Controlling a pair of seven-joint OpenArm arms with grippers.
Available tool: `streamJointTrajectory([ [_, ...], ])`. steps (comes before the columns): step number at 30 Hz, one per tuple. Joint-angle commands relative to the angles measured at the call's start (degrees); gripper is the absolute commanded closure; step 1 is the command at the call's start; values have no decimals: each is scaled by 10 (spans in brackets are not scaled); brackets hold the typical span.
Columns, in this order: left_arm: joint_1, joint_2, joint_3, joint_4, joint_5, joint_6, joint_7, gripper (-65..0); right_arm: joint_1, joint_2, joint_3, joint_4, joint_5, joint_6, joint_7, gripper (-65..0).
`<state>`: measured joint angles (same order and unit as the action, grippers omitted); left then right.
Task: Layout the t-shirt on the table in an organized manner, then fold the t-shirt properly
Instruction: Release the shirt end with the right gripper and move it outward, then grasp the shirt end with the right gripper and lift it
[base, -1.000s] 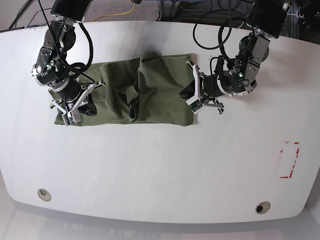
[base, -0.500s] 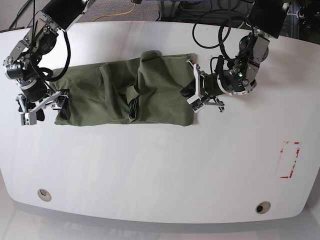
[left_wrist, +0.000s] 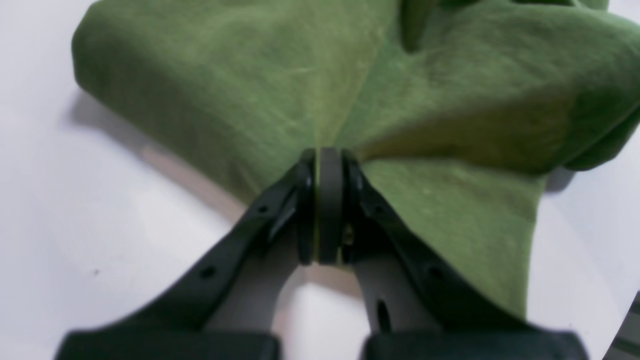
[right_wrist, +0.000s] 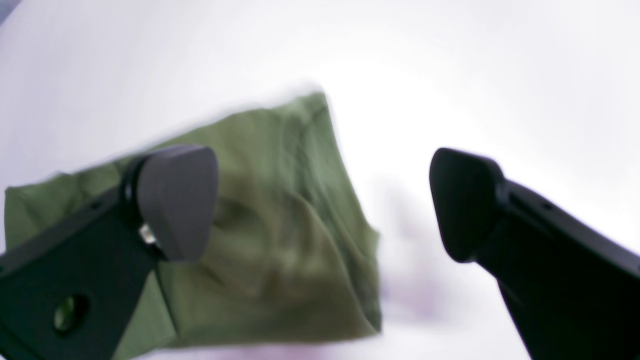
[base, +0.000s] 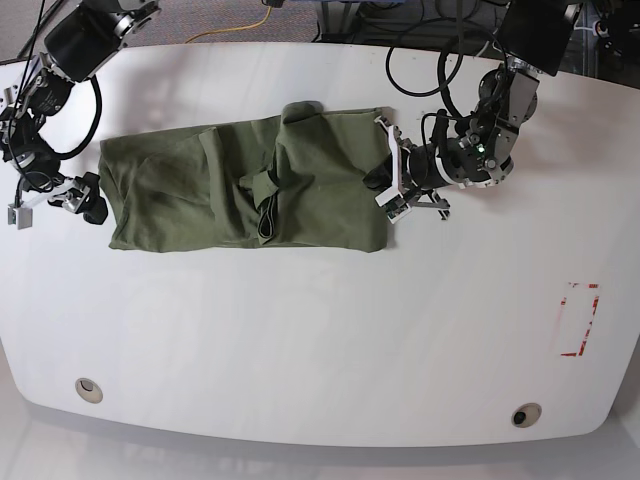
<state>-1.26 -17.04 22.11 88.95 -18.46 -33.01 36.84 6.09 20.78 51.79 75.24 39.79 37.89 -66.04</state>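
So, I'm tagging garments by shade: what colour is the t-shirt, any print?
Plain olive green, no print visible; the t-shirt shows best in the base view.

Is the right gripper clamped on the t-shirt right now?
No, the right gripper stands open, its pads apart beyond the t-shirt's left end.

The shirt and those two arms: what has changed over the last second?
The right tool let go of the shirt, opened and drew back off its end. The left tool stayed shut on the other edge; the table is unchanged.
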Motion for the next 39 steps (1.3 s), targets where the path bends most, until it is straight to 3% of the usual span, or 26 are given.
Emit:
streamJointTrajectory([
  [1, -9, -2, -3, 8, -8, -3, -9, 0, 19, 41, 2, -51, 34, 4, 25, -650],
  [7, -9, -2, -3, 9, -8, -3, -9, 0, 20, 82, 1, -143, 62, 5, 52, -650],
  [16, -9, -2, -3, 9, -8, -3, -9, 0, 20, 85, 1, -181, 62, 21, 53, -650],
  [39, -8, -4, -4, 12, -8, -3, -9, 0, 16, 7, -46, -153, 64, 21, 35, -650],
])
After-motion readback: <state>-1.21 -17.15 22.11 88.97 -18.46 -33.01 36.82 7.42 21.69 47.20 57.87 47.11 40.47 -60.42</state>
